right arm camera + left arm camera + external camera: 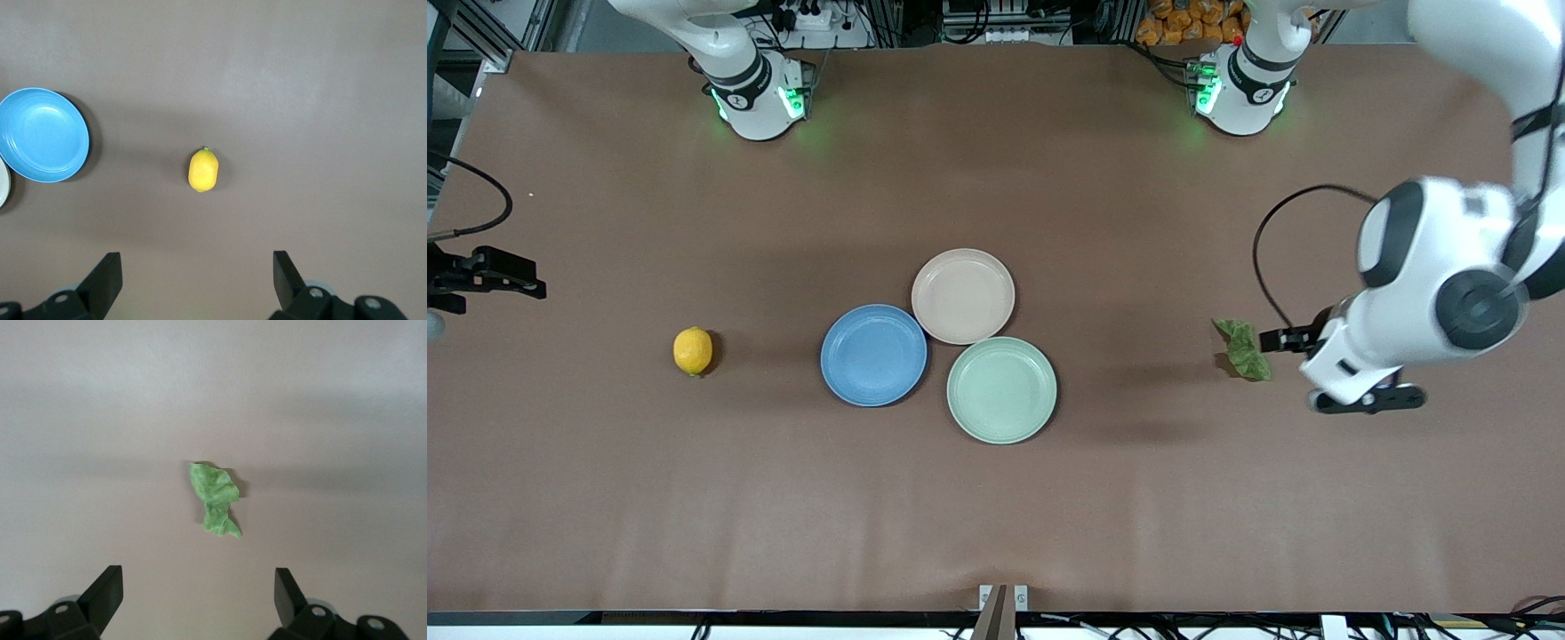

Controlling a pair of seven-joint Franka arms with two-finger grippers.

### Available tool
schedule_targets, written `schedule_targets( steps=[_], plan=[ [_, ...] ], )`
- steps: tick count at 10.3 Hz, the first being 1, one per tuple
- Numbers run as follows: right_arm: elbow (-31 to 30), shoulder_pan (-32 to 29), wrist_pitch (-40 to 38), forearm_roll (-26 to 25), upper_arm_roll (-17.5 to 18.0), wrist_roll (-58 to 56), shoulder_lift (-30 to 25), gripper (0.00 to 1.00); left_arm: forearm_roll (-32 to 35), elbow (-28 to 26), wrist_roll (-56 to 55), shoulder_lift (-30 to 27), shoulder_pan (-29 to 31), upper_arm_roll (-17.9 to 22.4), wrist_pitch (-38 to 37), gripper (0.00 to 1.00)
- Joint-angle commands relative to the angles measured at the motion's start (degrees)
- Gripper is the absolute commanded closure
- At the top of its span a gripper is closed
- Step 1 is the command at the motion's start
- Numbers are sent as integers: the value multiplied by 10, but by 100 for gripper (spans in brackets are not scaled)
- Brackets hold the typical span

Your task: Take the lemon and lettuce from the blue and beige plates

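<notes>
Lettuce [1243,348] lies on the bare table toward the left arm's end, well apart from the three plates, its long axis running toward the front camera. Just beside it hangs the left gripper [198,587], jaws wide and empty. Lemon [693,350] sits on the table toward the right arm's end, off the blue plate [873,355]; the right gripper [197,270] hangs above it, also wide and empty. Beige plate [963,295] is bare too.

No text, label, brand, number or sign can be read anywhere in these views.
</notes>
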Motion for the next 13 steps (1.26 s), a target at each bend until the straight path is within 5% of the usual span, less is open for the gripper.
schedule_targets(
  steps=[1, 7, 13],
  plan=[
    [-59, -23, 8, -12, 43, 6, -48, 0, 4, -7, 9, -73, 0, -10, -17, 0],
    [-122, -42, 10, -32, 103, 54, -110, 0, -17, -4, 8, -171, 4, -15, -81, 0],
    [-117, -40, 23, -32, 102, 80, -101, 0, -40, -4, 9, -195, 5, -7, -104, 0]
  ],
)
